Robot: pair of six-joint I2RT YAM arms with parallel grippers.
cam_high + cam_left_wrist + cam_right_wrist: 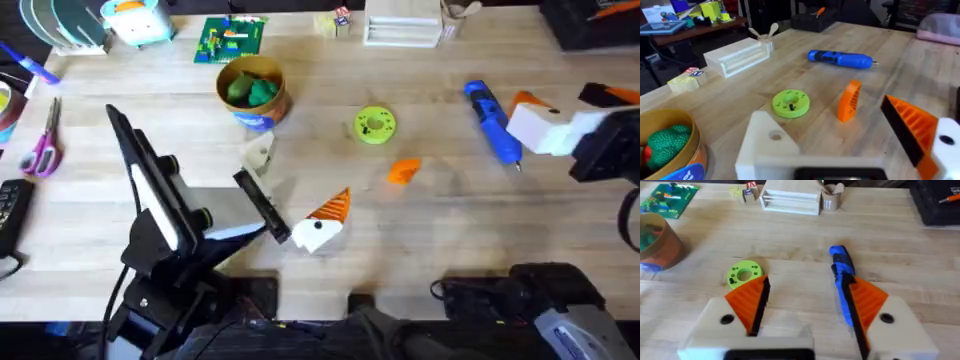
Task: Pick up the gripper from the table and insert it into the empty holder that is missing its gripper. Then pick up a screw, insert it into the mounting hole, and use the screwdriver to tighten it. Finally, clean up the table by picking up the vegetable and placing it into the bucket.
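While the left gripper (300,180) is held with fingers apart and its holder (771,137) bare, the orange pad (403,171) standing on edge just ahead could be toppled or pushed away by a careless approach, and the screwdriver (840,262) between the right gripper's (807,282) spread fingers could be rolled off.

Even bright light (blurred edges)
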